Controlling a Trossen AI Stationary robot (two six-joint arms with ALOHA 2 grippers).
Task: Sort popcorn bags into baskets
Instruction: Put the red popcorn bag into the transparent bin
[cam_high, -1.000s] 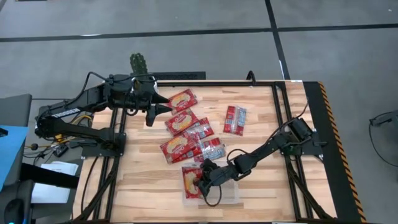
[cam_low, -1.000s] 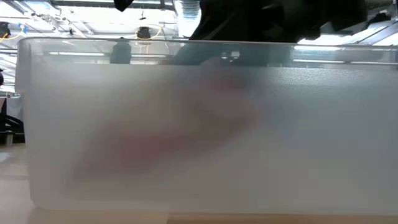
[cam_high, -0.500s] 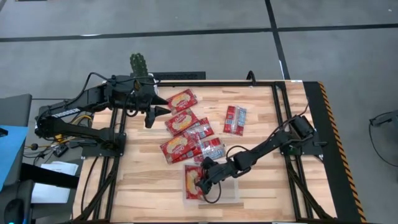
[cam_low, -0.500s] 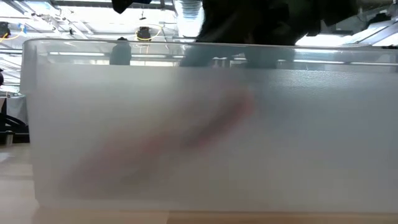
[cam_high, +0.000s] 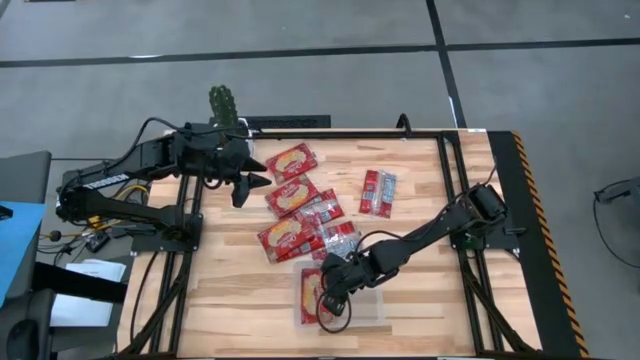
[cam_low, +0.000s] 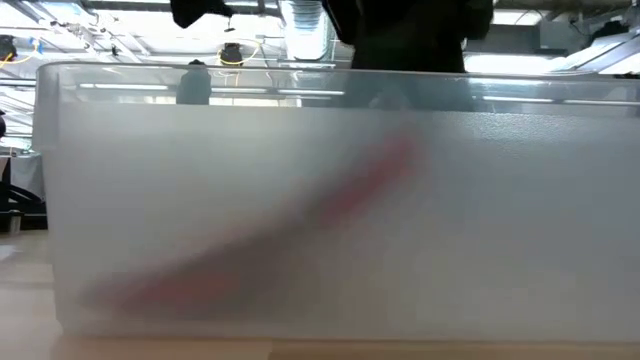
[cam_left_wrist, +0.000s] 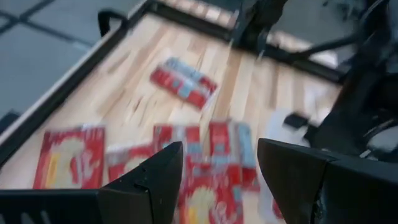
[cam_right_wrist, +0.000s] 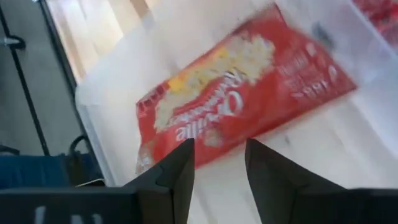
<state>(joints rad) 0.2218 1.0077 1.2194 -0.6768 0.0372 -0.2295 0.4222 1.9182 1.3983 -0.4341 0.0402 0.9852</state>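
Red packet lying in the clear tray, right gripper over it

Red popcorn bag (cam_high: 308, 294) is lying tilted in the clear tray (cam_high: 372, 310) at the table's near edge. Right gripper (cam_high: 330, 300) is hovering just above it, fingers parted, gripping nothing. Compared with a second ago it is sitting slightly nearer the tray's front. Loose bags (cam_high: 300, 215) are crowding mid-table, one pair (cam_high: 378, 192) lying apart. Left gripper (cam_high: 258, 170) is waiting released by the cactus pot (cam_high: 224, 103). Tray wall is blocking the low view.

Two dark jointed arms, black looping cables, blunt matte-black two-fingered tools.
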